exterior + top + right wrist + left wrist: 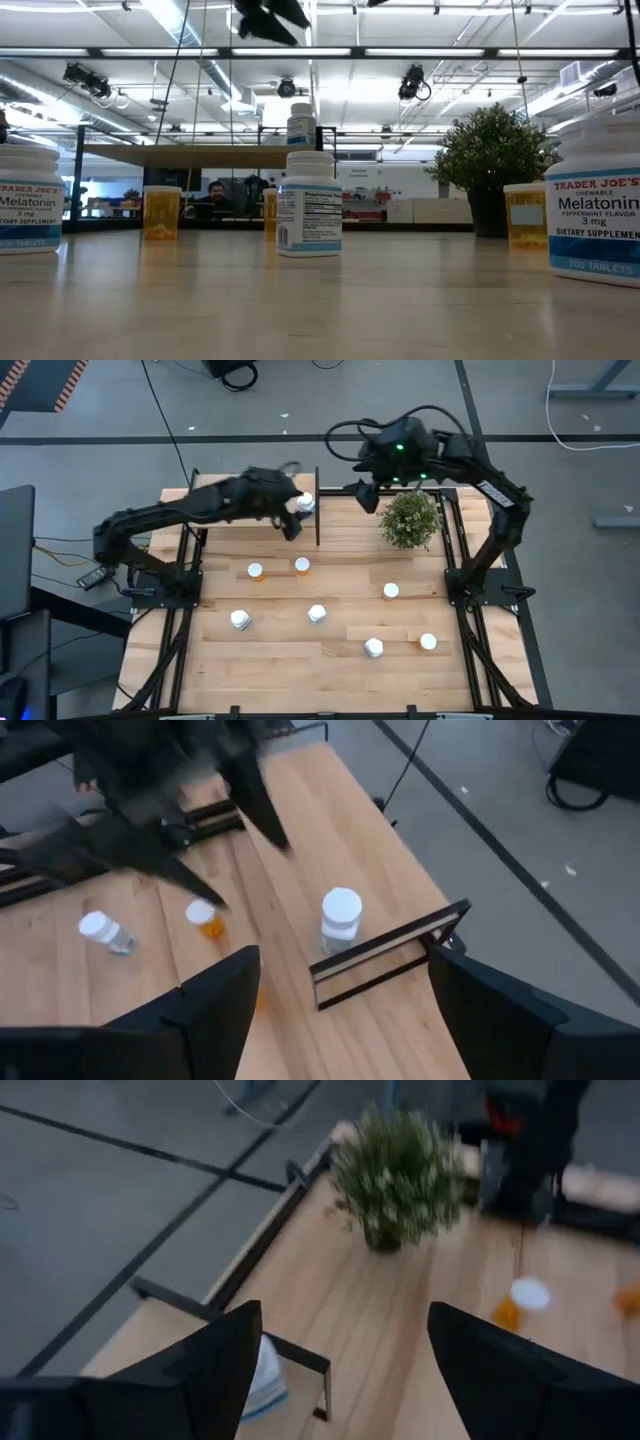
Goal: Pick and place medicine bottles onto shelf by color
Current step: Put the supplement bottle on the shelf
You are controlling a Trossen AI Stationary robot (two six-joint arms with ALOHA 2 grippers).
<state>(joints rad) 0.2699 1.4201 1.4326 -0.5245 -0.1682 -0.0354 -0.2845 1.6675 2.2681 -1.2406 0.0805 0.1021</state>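
Note:
One white-capped white medicine bottle [305, 503] stands upright on the shelf [270, 495] at the far edge, just left of the black divider [318, 510]. It also shows in the right wrist view as the white bottle [340, 925]. My left gripper [293, 525] hovers open just near of this bottle, touching nothing. My right gripper [368, 498] hangs open high above the far edge, right of the divider and beside the plant [410, 520]. Several more bottles stand on the tabletop: orange ones [255, 571] [302, 566] [428, 642] and white ones [240, 620] [316, 614] [373, 648].
The potted plant stands at the far right of the table. An orange bottle [390, 591] stands near of it. In the low view a large white bottle [308, 205] stands mid-table, with others at the picture's edges. Black frame rails run along both table sides.

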